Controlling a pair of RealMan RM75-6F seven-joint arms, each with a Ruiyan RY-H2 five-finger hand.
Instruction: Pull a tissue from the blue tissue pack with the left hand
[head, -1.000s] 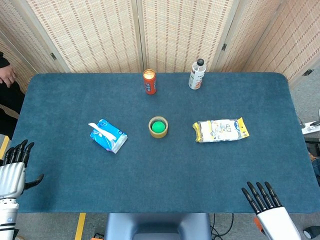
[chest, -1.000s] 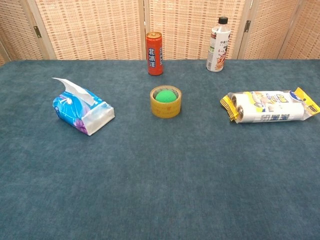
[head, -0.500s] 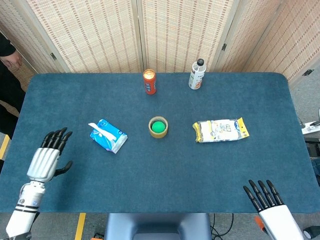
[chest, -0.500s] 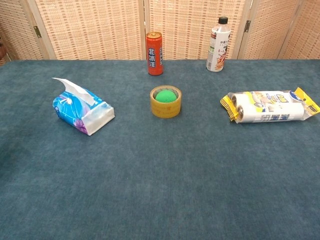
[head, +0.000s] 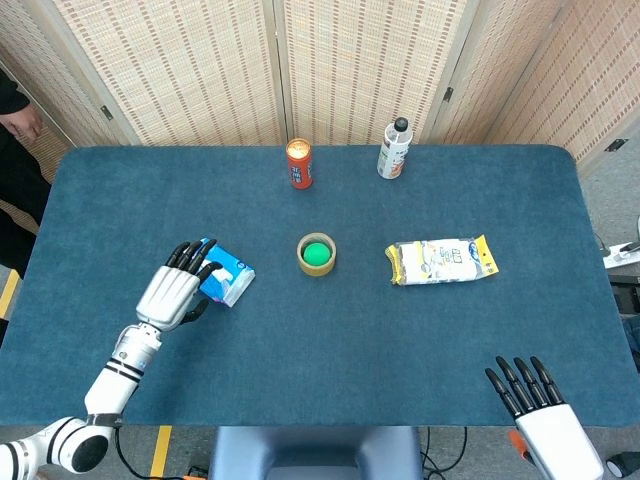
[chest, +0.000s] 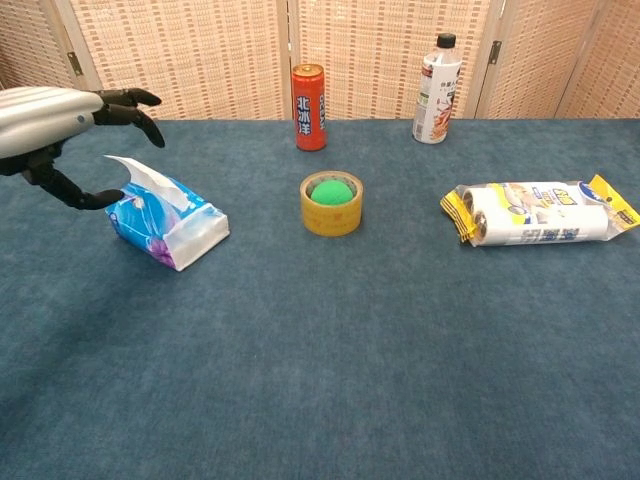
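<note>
The blue tissue pack (head: 228, 279) (chest: 170, 223) lies left of the table's middle, with a white tissue (chest: 146, 176) sticking up from its top. My left hand (head: 177, 290) (chest: 60, 125) hovers over the pack's left end, fingers spread and holding nothing. Its thumb reaches toward the pack's near-left edge and its fingers arch above the tissue. In the head view the hand hides most of the tissue. My right hand (head: 535, 405) rests open at the table's near right edge, seen only in the head view.
A yellow tape roll with a green ball inside (head: 317, 253) (chest: 332, 203) sits mid-table. An orange can (head: 299, 163) (chest: 309, 107) and a white bottle (head: 394, 149) (chest: 437, 90) stand at the back. A yellow-ended packet (head: 441, 260) (chest: 540, 214) lies to the right. A person (head: 12, 110) stands at far left.
My left hand has swept from the table's near left edge rightward and forward to just over the tissue pack. The right hand stayed put.
</note>
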